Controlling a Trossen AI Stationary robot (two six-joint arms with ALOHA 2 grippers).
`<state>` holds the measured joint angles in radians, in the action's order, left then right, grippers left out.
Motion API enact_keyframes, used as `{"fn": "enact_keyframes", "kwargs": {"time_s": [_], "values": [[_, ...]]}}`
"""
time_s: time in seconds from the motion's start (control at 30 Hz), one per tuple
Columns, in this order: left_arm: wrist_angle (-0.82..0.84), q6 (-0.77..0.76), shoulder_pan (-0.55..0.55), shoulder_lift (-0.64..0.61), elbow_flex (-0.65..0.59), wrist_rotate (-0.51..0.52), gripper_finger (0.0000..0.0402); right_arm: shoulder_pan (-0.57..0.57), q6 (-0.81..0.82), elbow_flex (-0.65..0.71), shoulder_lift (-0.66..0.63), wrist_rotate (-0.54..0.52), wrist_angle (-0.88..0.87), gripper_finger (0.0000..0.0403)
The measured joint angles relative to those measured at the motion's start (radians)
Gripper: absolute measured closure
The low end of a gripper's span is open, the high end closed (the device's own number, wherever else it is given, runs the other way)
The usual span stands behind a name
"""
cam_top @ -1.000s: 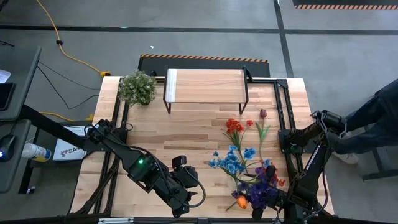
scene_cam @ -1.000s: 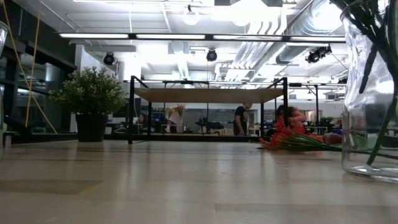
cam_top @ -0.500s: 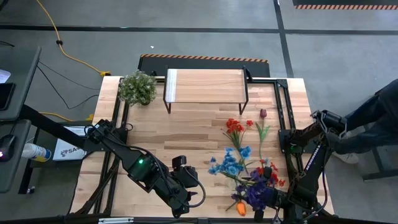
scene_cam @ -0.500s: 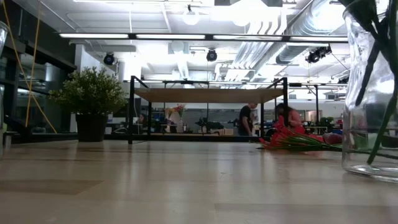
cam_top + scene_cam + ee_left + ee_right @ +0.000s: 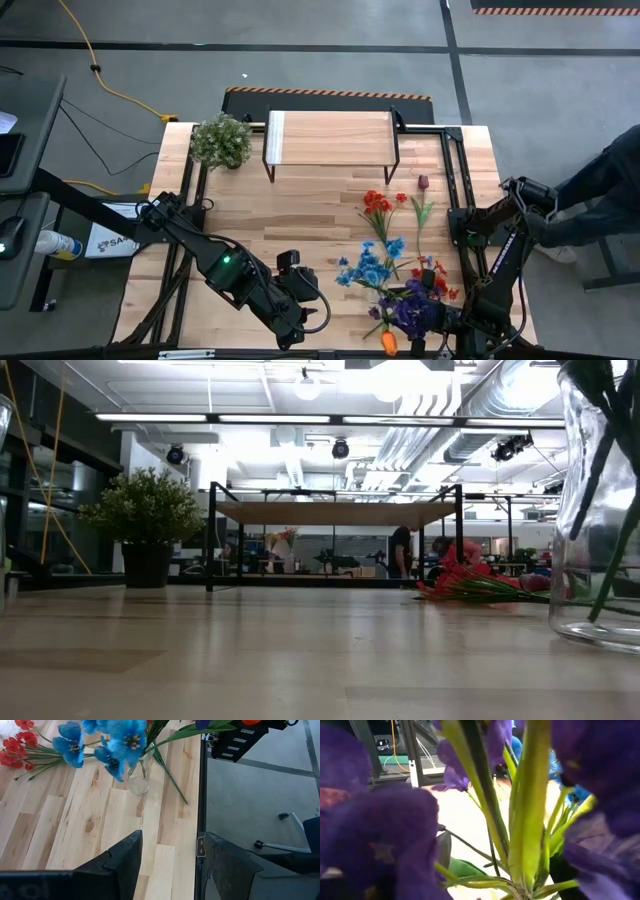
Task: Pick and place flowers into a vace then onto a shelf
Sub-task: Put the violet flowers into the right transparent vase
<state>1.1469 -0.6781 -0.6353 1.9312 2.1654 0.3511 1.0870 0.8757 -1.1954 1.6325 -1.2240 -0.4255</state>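
A clear glass vase (image 5: 137, 777) stands near the table's right front and holds blue flowers (image 5: 365, 268). Purple blooms (image 5: 410, 312) and an orange tulip (image 5: 388, 343) lean out of it toward the near edge, over my right gripper (image 5: 412, 336). Their green stems (image 5: 522, 820) run between that gripper's spread fingers, which are open. Red flowers (image 5: 377, 205) and a dark red tulip (image 5: 422, 184) lie flat on the table. The shelf (image 5: 330, 138) stands at the far edge. My left gripper (image 5: 172, 837) hovers open left of the vase, with nothing between its fingers. My right gripper has the purple flowers' stems (image 5: 490, 830) between its fingers, just below the blooms, and reaches in almost level from the near right. Bare table shows between the stems and one finger (image 5: 443, 851). The blooms hide the rest, so I cannot tell whether it touches them.
A bushy potted plant (image 5: 220, 142) sits at the far left, beside the shelf. A person's legs (image 5: 610, 190) are by the table's right side. Bare tabletop (image 5: 290, 220) lies between the shelf and my left arm.
The purple blooms and the orange tulip have swung toward the table's near edge, and the blue flowers have shifted a little with them. In the low view the stems inside the vase lean more steeply than before. My left gripper has kept still.
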Motion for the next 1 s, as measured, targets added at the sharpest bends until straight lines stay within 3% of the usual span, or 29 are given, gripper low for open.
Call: {"fn": "enact_keyframes", "kwargs": {"time_s": [0.43, 1.0], "values": [[0.0, 0.0, 0.0, 0.0, 0.0, 0.0, 0.0156, -0.003, -0.012, 0.0, -0.058, 0.009, -0.022, 0.0109], [0.008, 0.0, 0.001, 0.0, 0.0, 0.0, 0.0156, -0.035, 0.063, 0.0, -0.058, 0.133, -0.065, 0.0109]]}}
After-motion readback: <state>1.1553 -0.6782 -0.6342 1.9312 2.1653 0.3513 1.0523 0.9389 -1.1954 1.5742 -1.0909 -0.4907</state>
